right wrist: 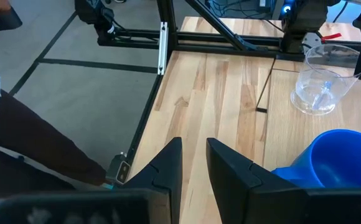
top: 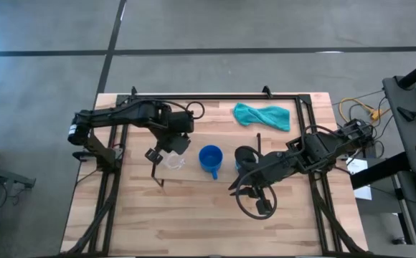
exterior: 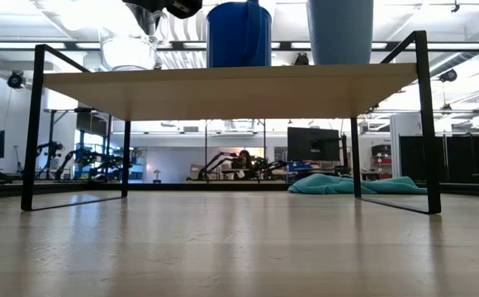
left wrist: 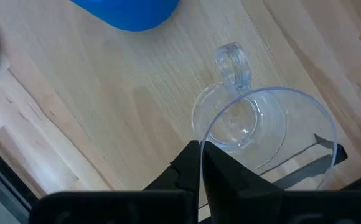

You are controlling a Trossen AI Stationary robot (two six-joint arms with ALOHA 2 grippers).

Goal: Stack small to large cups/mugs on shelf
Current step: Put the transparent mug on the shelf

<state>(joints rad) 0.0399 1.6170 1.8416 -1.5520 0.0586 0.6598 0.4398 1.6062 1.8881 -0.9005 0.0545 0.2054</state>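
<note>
1. Showing the placing step at its close: the clear glass mug (top: pixel 173 162) stands on the shelf (top: pixel 194 179) near the board's left end, with the left gripper (top: pixel 171 149) at its rim. In the left wrist view a dark finger (left wrist: pixel 196 168) lies against the rim on the near side and another dark part (left wrist: pixel 323 144) shows on the far side, so the glass wall appears pinched between them.

2. The dark blue mug (top: pixel 210 159) stands at the middle of the board and the light blue cup (exterior: pixel 339 31) toward its right end; the low view shows all three vessels in a row on top.

3. The right gripper (right wrist: pixel 194 163) hovers near the board's right end, beside the blue mug, its fingers a narrow gap apart and holding nothing.

4. Judged from this layout, the row is set; the next move calls for the left fingers to part and lift straight up, without dragging the glass.

5. The glass mug sits close to the board's front edge and left end, so any sideways pull risks tipping it off.

6. Open room lies along the table's front edge; the teal cloth (top: pixel 262 116) lies near the back right corner, and the black frame (top: pixel 215 96) borders the table.
</note>
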